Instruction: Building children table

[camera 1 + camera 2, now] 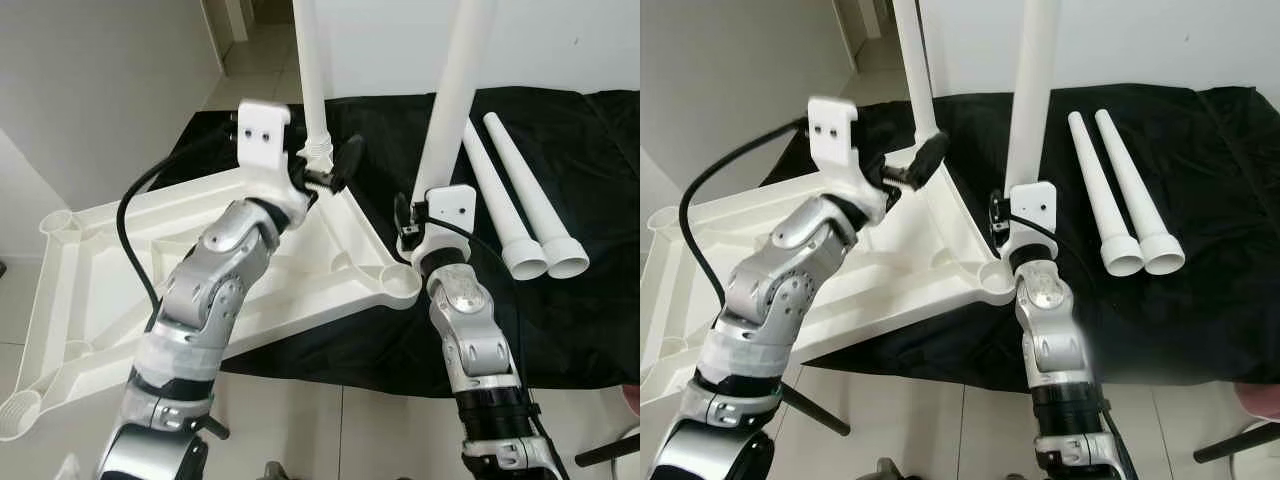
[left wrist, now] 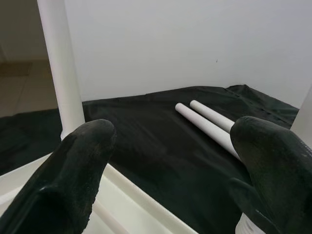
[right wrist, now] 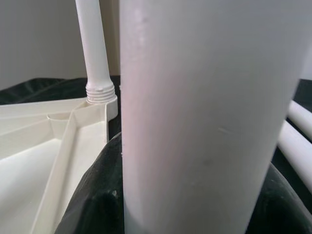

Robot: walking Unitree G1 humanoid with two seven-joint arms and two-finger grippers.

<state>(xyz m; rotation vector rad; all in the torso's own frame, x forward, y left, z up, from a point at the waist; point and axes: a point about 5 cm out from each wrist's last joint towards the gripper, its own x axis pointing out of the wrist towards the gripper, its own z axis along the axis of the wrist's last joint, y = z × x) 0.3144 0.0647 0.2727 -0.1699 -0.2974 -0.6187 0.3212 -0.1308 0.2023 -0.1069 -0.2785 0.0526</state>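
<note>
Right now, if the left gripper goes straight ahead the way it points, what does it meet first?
Probably the white wall behind the black cloth; depth is hard to judge. The left gripper fingers are open.

Indoor room, tiled floor, plain walls.
Pale floor tiles (image 1: 300, 420) run beneath a black cloth (image 1: 560, 300) spread against a white wall (image 1: 540, 45). A grey wall (image 1: 100, 90) stands on the left; a doorway passage (image 1: 250, 40) opens beyond.

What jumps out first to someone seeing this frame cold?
Two white legs stand upright at corners of the upturned tabletop on a black cloth: the right gripper clamps the near leg, and the open left gripper sits beside the far leg. Two spare legs lie on the cloth, right of the tabletop.
</note>
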